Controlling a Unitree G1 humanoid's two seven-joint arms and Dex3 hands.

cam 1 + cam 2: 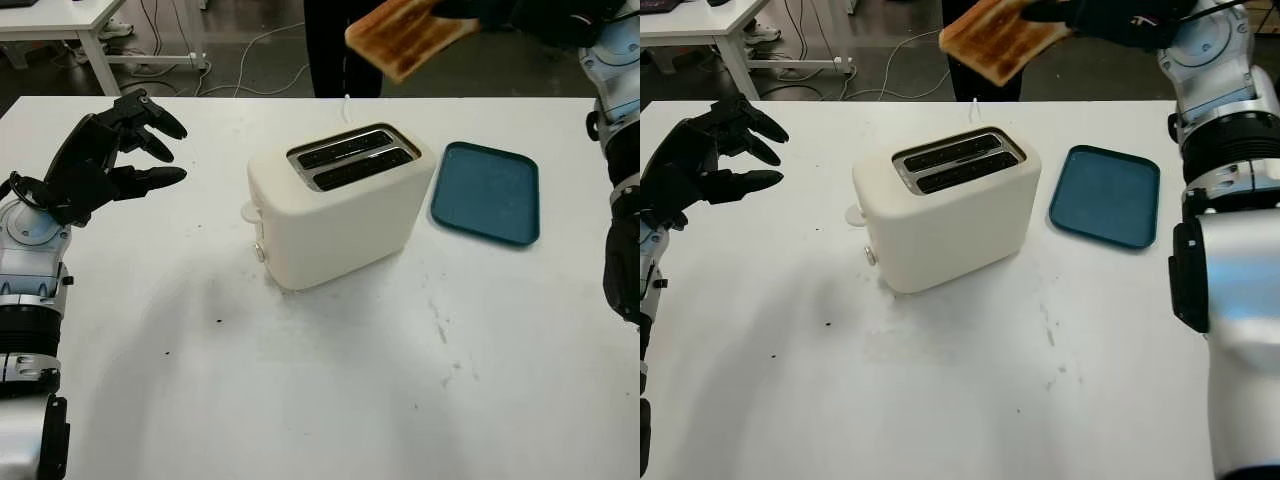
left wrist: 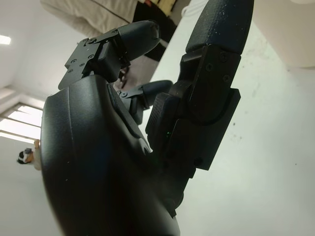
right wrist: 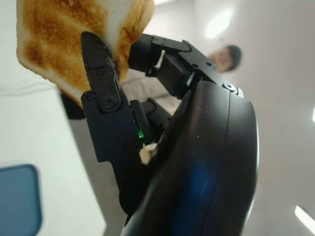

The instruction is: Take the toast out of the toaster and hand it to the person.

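Nearest the camera, bare white table (image 1: 330,400), faintly smudged and crumbed. Farther back, at the middle, cream toaster (image 1: 338,205), both slots dark and seemingly vacant, though hard to see to the bottom. Just beside it on the right, apart from it, flat blue tray (image 1: 487,192) with nothing on it.

High over the table's far edge, above and behind the toaster, browned toast (image 1: 1002,36), tilted, clear of the slots. Gripped at one edge by right hand (image 1: 1110,18), black fingers (image 3: 101,93) clamped across the slice in the right wrist view.

Off to the left side, left hand (image 1: 110,160) raised above the table, holding nothing, unclenched, well apart from the toaster.

Beyond the table's far edge, behind the toast, dark-clothed person (image 1: 340,55) standing. At the far left, another white table (image 1: 60,20) with cables on the floor.
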